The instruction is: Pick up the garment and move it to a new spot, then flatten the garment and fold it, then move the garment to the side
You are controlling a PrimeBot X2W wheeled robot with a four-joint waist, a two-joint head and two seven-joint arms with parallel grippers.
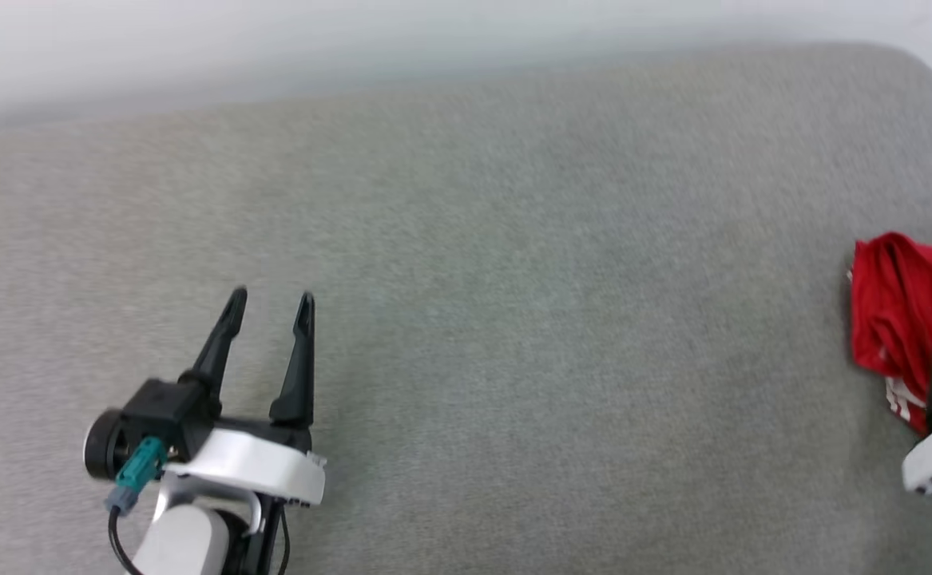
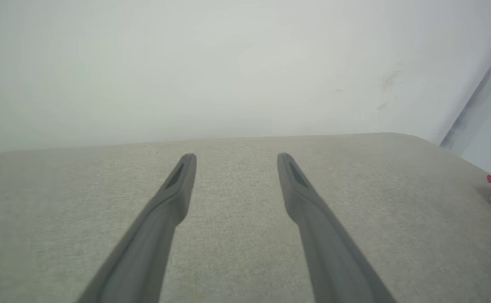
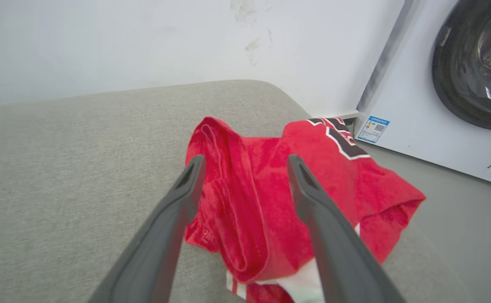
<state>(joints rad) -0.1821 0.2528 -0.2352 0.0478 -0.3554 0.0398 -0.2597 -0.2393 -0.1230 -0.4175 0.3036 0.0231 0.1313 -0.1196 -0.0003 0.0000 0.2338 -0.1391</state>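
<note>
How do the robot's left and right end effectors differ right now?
The left end effector hovers over bare grey surface, far from the cloth; the right end effector is right at the red garment. In the head view the left shows both fingers, the right one. Both stand open, holding nothing.

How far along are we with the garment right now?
Not begun, seemingly: the garment lies in a loose red bundle at the right edge of the grey cushion, so it is yet to be folded and set aside. In hand: nothing; right claw open over it, left claw open over bare cushion. Left: picking it up, moving it, flattening, folding and setting it aside.
</note>
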